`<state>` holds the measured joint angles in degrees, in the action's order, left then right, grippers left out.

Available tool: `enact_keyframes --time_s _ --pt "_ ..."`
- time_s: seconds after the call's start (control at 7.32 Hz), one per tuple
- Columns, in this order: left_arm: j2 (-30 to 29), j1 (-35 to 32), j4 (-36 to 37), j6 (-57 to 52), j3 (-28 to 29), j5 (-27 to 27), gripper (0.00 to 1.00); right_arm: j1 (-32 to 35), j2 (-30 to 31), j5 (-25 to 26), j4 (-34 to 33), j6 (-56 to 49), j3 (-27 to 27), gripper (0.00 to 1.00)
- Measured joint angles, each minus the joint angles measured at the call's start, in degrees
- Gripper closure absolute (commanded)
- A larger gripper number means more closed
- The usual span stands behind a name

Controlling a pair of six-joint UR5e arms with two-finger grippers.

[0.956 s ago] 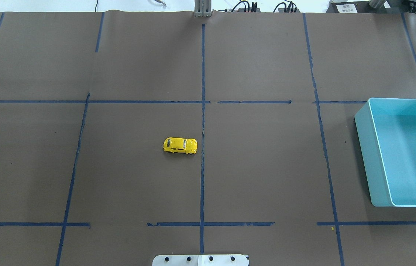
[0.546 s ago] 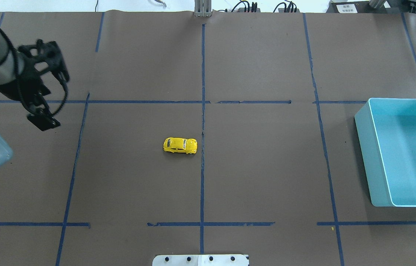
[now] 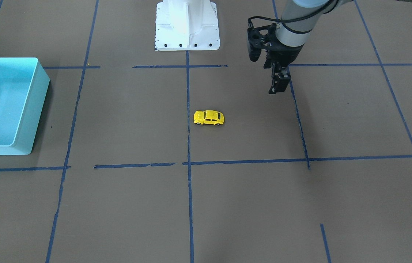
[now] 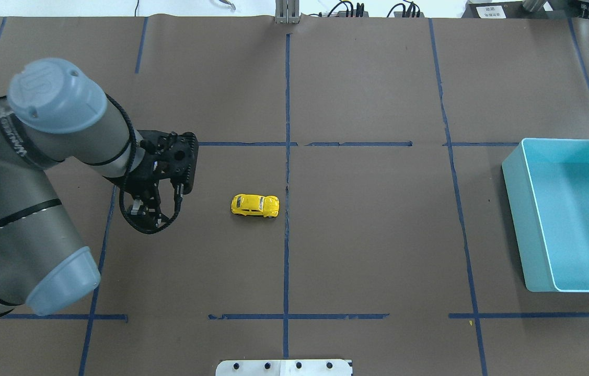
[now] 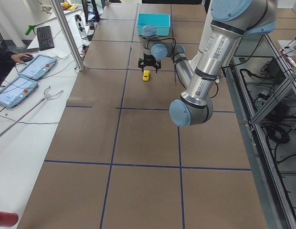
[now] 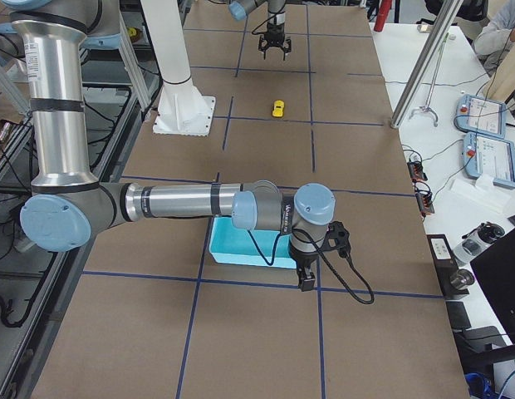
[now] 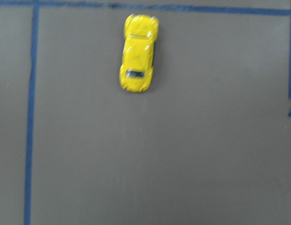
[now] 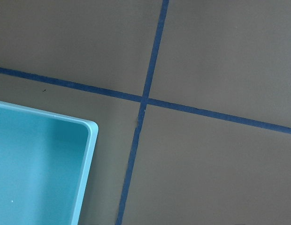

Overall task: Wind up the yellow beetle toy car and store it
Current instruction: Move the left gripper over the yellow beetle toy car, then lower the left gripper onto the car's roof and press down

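On the brown desk (image 4: 378, 250), the left arm (image 4: 48, 156) has swung in from the overhead view's 9 o'clock edge. The turquoise bin (image 4: 515, 209) waits at 3 o'clock. The left gripper (image 3: 277, 87), fingers spread, now hangs at 9 o'clock of the yellow car (image 4: 255, 205), which sits untouched mid-desk, so grasping likely comes next. The right gripper (image 6: 308, 281) hovers by the bin; I cannot tell whether it is spread or pressed together.

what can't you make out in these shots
right hand: it shows only in the exterior right view, small and from above, so open or shut is unclear.
yellow beetle toy car: its underside is hidden against the table in every view. It is blurred in the left wrist view and tiny in both side views.
turquoise bin: cut off by the overhead view's right edge and the front view's left edge.
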<state>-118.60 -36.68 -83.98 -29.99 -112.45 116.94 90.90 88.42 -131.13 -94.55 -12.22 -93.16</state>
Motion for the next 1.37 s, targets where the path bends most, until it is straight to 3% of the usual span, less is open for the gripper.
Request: enact_keyframes --time_s 0.27,0.68,1.37 --pt "-7.0 2.7 -4.0 -0.5 9.1 -0.1 0.01 0.0 0.0 0.0 0.0 0.0 0.0 0.00" --pt "-12.0 4.7 -8.1 -0.3 17.9 -2.9 0.01 0.0 0.0 0.0 0.0 0.0 0.0 0.00" --pt "-14.2 8.0 -13.3 1.3 25.4 -8.1 0.01 0.0 0.0 0.0 0.0 0.0 0.1 0.00"
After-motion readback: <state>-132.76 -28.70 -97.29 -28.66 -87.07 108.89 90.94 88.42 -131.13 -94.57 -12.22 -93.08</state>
